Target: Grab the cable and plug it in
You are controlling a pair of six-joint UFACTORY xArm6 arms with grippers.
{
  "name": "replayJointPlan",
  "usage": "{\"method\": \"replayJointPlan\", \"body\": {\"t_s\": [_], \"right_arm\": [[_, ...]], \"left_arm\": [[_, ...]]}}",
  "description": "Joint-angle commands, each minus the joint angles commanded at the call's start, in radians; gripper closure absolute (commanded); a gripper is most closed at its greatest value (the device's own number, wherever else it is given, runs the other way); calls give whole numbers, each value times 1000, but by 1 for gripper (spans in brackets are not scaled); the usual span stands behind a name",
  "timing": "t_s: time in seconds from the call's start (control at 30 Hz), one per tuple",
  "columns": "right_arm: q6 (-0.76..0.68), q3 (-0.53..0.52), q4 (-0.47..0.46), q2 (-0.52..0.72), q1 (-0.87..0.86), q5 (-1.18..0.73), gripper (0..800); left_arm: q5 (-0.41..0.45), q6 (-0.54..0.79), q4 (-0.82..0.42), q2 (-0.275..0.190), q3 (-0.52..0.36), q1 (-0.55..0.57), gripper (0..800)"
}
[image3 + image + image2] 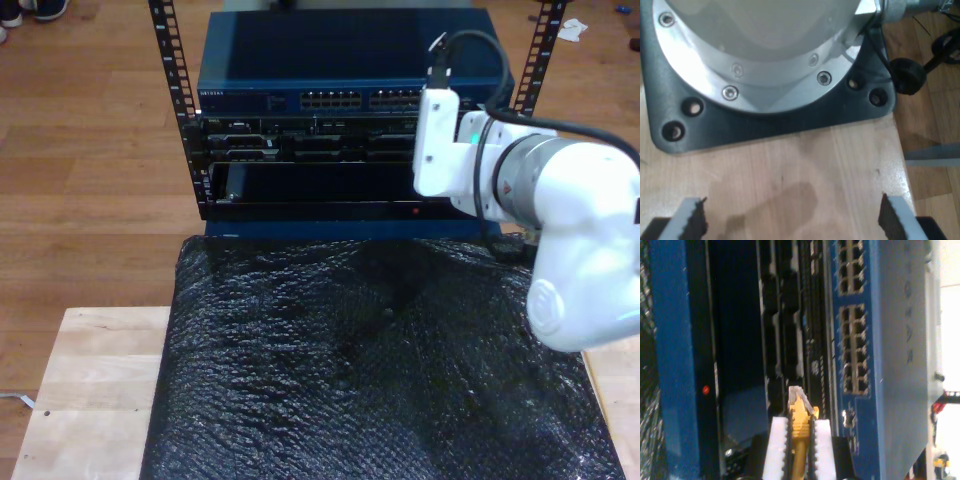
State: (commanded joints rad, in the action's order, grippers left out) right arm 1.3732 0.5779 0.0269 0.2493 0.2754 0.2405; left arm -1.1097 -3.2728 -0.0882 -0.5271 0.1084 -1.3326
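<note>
Yellow cable pinched in my second gripper fingers, plug pointing at switch ports; my first gripper wide, idle.

One cable; one blue switch; one black sheet; two rack rails.

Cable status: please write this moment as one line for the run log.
cable: plug held in my second gripper | plug near blue switch, not inserted | my first gripper: open, over wooden table
</note>
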Motion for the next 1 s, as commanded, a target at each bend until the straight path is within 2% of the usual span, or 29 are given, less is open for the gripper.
{"method": "replayJointPlan", "body": {"t_s": [0.43,0.67,0.83,1.0], "right_arm": [[14,-3,-34,-31,8,117,800],[26,-32,-49,-29,6,170,800],[57,-95,-63,-5,23,173,800],[58,-63,-68,-12,31,175,800]], "left_arm": [[0,0,0,0,0,0,0],[0,0,0,-2,0,0,0],[0,0,0,0,0,0,0],[0,0,0,0,0,0,0]]}}
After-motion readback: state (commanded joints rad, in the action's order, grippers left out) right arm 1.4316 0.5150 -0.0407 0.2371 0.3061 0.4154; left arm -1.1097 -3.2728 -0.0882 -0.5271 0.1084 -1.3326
